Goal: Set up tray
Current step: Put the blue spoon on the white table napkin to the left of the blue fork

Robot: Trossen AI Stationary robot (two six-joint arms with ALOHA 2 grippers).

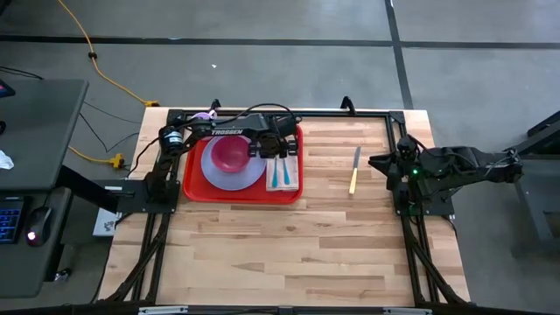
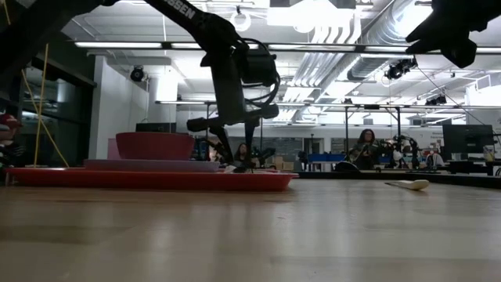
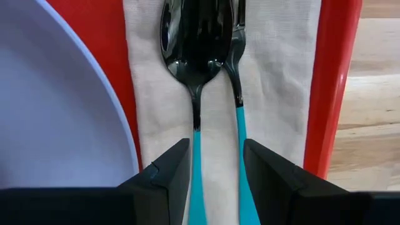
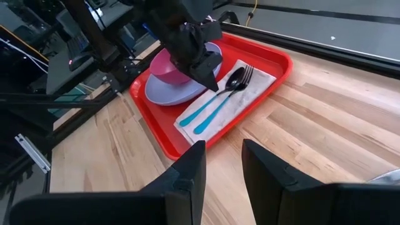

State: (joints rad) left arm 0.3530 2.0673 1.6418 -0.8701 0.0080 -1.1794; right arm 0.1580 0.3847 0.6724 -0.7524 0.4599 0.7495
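Note:
The red tray (image 1: 194, 189) lies flat on the wooden table. On it sits the lavender plate (image 1: 214, 175), and a magenta bowl (image 1: 231, 152) sits on the plate. Beside the plate a beige napkin (image 3: 275, 75) lies on the tray, with a teal-handled spoon (image 3: 187, 44) and fork (image 3: 237, 69) lying side by side on it. My left gripper (image 3: 215, 156) hangs open over the napkin. Its fingers stand on either side of the two teal handles, and I see no contact. My right gripper (image 4: 222, 162) is open above bare table near the right edge.
A knife (image 1: 354, 169) with a yellow handle lies on the bare wood between the tray and my right arm. The near half of the table is bare. Black frame rails run along the left, right and far edges. People sit far off in the room behind.

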